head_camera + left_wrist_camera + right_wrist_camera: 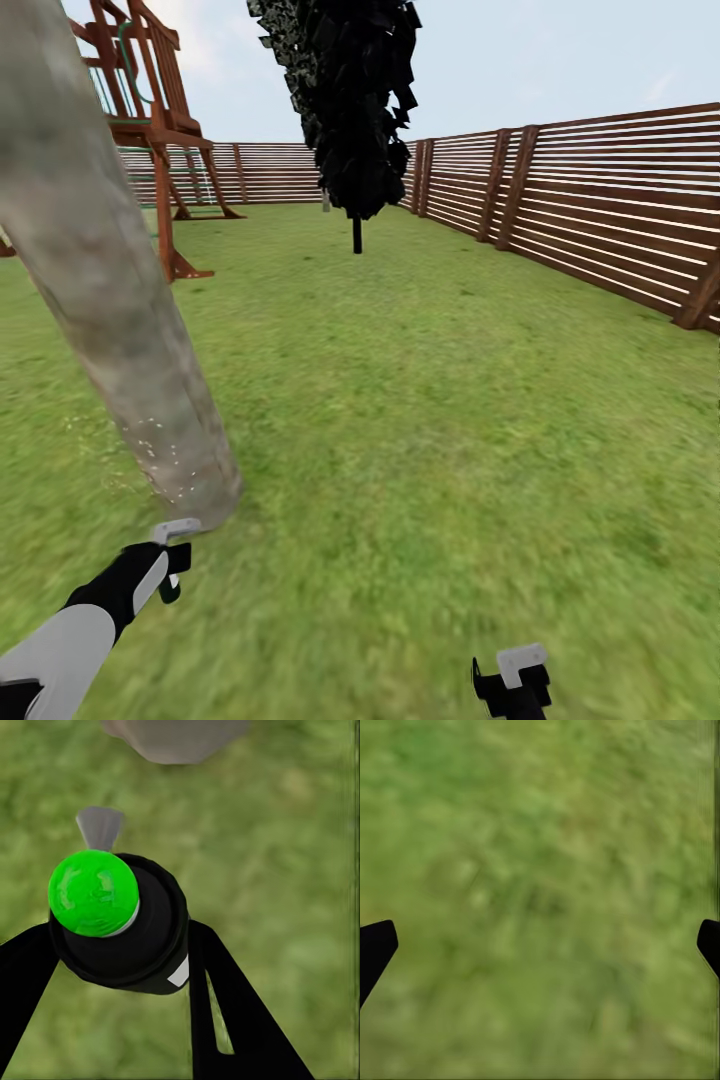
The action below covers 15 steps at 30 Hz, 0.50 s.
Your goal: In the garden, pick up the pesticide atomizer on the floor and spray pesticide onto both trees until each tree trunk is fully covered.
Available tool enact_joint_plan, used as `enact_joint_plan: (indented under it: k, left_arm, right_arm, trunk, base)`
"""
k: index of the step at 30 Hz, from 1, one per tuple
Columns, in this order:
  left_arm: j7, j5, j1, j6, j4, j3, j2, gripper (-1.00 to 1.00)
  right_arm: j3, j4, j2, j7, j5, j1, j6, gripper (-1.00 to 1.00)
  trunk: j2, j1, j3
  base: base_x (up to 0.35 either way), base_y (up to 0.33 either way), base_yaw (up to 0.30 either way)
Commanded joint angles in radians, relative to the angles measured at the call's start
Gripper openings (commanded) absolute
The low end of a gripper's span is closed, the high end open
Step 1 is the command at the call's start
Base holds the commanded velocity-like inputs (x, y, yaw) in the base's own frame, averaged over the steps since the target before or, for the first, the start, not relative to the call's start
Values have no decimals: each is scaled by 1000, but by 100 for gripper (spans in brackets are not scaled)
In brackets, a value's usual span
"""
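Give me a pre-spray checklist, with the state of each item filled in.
1. Atomizer held in the left gripper: ok, jaws shut on it.
2. Nozzle aimed at the trunk: ok, it points toward the trunk's base.
3. Pesticide covering the whole trunk: not ok, specks show only near the base.
4. Right gripper out of the way: ok, jaws open over grass, holding nothing.
5. Second tree sprayed: cannot tell.
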Motion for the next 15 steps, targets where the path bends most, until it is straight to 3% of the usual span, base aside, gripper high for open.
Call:
enact_joint_plan:
  k: [1, 7, 15]
  left_arm:
    - [0, -1, 0, 0, 0, 0, 0, -100]
    - [1, -2, 0, 0, 0, 0, 0, -100]
    - [1, -4, 0, 0, 0, 1, 1, -100]
  right_arm:
    - [0, 0, 0, 0, 0, 0, 0, 100]
    - [0, 1, 0, 0, 1, 0, 0, 100]
    - [0, 1, 0, 0, 1, 0, 0, 100]
  trunk:
    - [0, 0, 0]
    - [0, 0, 0]
    - [0, 0, 0]
  base:
    - [17, -269, 0]
    - [2, -273, 30]
    - [37, -273, 254]
